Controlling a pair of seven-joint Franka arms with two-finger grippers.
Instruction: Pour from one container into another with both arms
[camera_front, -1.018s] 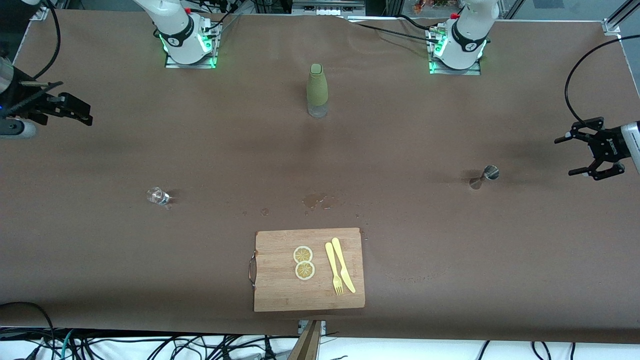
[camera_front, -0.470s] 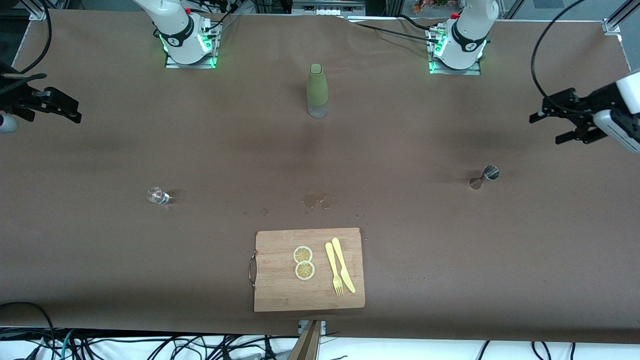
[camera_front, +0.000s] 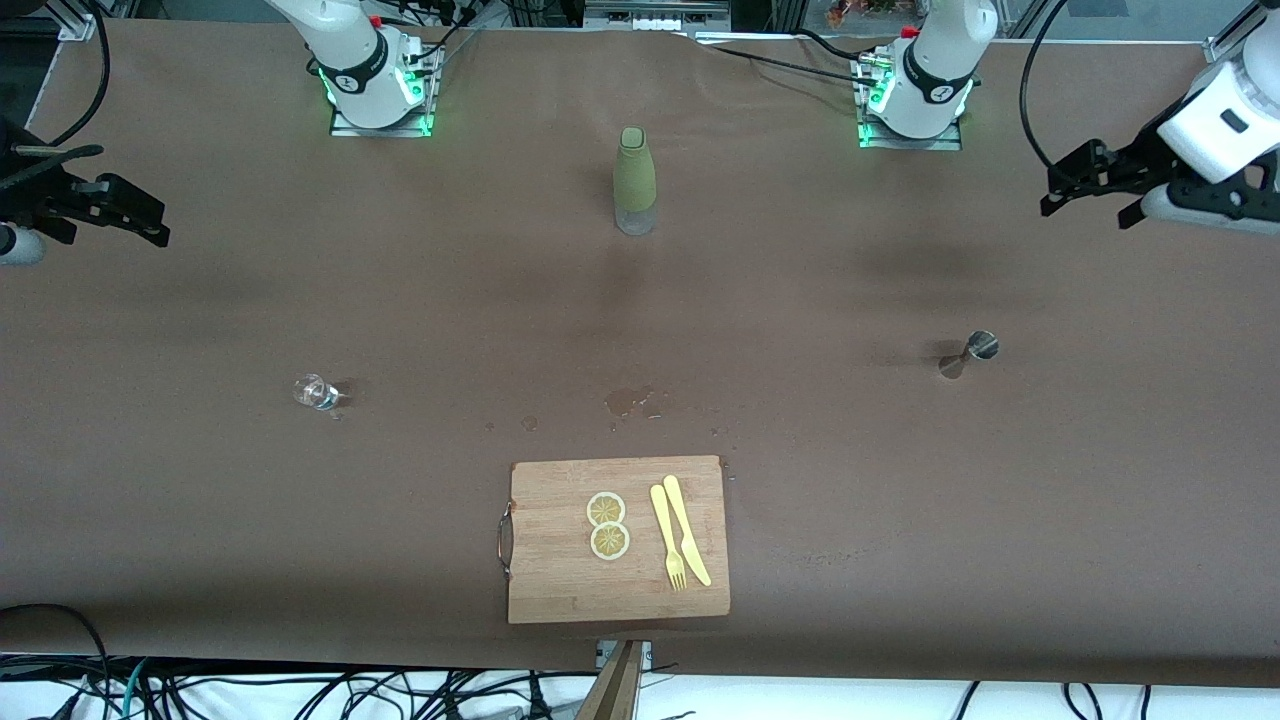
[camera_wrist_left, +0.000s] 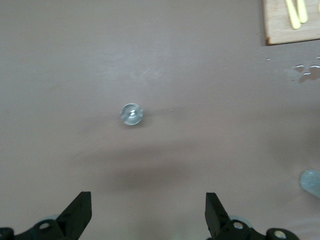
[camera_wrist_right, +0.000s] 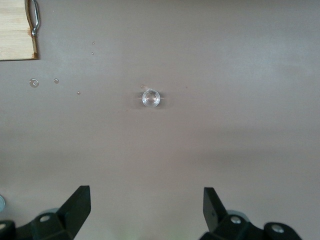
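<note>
A small clear glass (camera_wrist_right: 151, 98) is seen from above, standing on the brown table (camera_wrist_right: 240, 60). A corner of a wooden cutting board (camera_wrist_right: 15, 35) with a metal handle (camera_wrist_right: 34, 17) is shown at the frame's edge, with water droplets (camera_wrist_right: 34, 83) scattered near it. The right gripper (camera_wrist_right: 147, 210) is held open above the table, its two black fingers (camera_wrist_right: 75, 207) spread wide, nothing between them.

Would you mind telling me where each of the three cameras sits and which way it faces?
Front view: high across the table, facing both arm bases; left gripper and right gripper hang open at the table's ends.
Left wrist view: looks down past its fingertips at the steel jigger.
Right wrist view: looks down at the shot glass.
Shared: cutting board.
</note>
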